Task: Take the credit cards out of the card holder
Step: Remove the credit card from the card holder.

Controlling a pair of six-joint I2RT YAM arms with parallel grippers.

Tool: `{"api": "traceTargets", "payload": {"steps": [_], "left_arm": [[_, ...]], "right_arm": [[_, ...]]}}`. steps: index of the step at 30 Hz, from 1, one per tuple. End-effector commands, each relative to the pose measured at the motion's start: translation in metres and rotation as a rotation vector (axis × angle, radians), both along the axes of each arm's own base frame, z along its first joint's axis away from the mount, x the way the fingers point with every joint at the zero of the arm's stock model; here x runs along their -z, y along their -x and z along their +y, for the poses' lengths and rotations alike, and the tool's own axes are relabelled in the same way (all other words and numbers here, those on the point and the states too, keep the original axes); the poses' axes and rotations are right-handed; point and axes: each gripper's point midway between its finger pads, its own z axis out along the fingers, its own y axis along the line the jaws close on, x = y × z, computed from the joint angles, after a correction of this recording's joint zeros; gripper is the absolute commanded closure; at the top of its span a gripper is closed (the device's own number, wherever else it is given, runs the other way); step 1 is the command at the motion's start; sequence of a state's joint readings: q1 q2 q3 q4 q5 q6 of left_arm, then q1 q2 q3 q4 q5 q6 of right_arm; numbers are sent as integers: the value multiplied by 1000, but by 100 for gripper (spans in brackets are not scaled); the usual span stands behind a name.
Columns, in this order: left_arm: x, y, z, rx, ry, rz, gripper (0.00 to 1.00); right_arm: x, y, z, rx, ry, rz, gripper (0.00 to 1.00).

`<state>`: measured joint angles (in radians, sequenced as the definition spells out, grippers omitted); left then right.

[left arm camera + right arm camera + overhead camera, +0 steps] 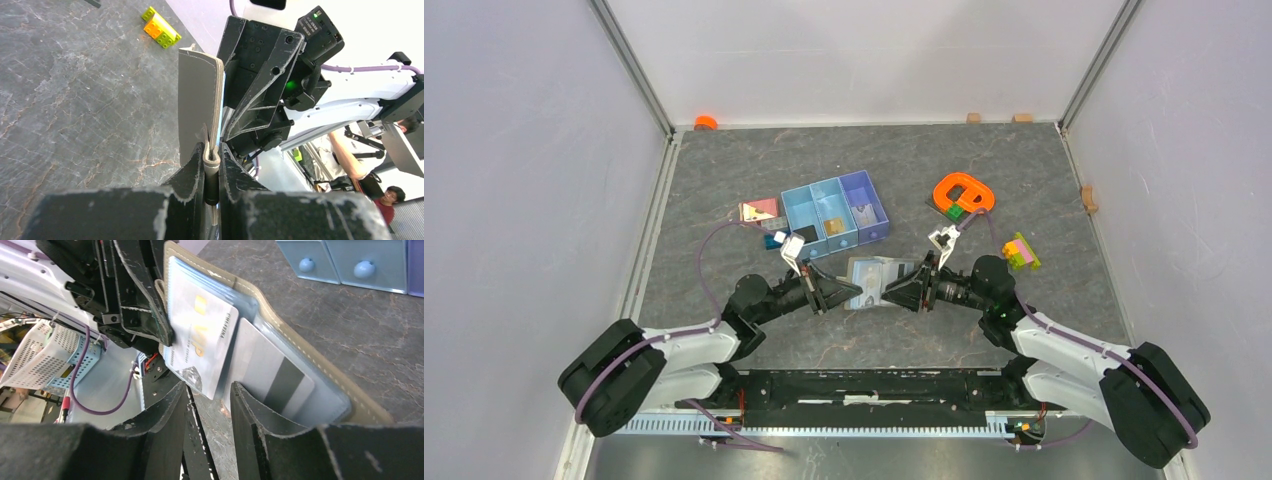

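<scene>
The grey-taupe card holder [876, 272] hangs open above the table between my two grippers. My left gripper [212, 150] is shut on the holder's [197, 100] near edge and keeps it roughly flat. In the right wrist view the holder's [310, 360] pale blue inside faces me. A whitish credit card with gold "VIP" lettering [202, 340] sits in its slot. A second credit card with a dark stripe [272, 377] sits beside it. My right gripper [210, 387] is open, its fingers on either side of the VIP card's lower corner, with no visible contact.
A blue-and-purple three-compartment tray [836, 210] stands just behind the holder, with small blocks [774, 240] and a pink-tan piece [759, 211] to its left. An orange ring-shaped thing [964, 192] and yellow-pink bricks [1022, 250] lie to the right.
</scene>
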<state>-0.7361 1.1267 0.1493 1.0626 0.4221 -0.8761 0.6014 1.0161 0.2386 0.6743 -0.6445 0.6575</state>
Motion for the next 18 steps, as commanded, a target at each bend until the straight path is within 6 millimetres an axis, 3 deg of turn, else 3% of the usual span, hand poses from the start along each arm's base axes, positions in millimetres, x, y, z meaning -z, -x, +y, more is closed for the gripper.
{"api": "traceTargets", "payload": {"steps": [1, 11, 18], "left_arm": [[-27, 12, -5, 78, 100, -41, 98], [-38, 21, -9, 150, 173, -50, 98], [-32, 12, -6, 100, 147, -38, 98]], "right_arm": [[-14, 2, 4, -30, -53, -31, 58], [-17, 9, 6, -68, -93, -6, 61], [-34, 18, 4, -97, -169, -31, 82]]}}
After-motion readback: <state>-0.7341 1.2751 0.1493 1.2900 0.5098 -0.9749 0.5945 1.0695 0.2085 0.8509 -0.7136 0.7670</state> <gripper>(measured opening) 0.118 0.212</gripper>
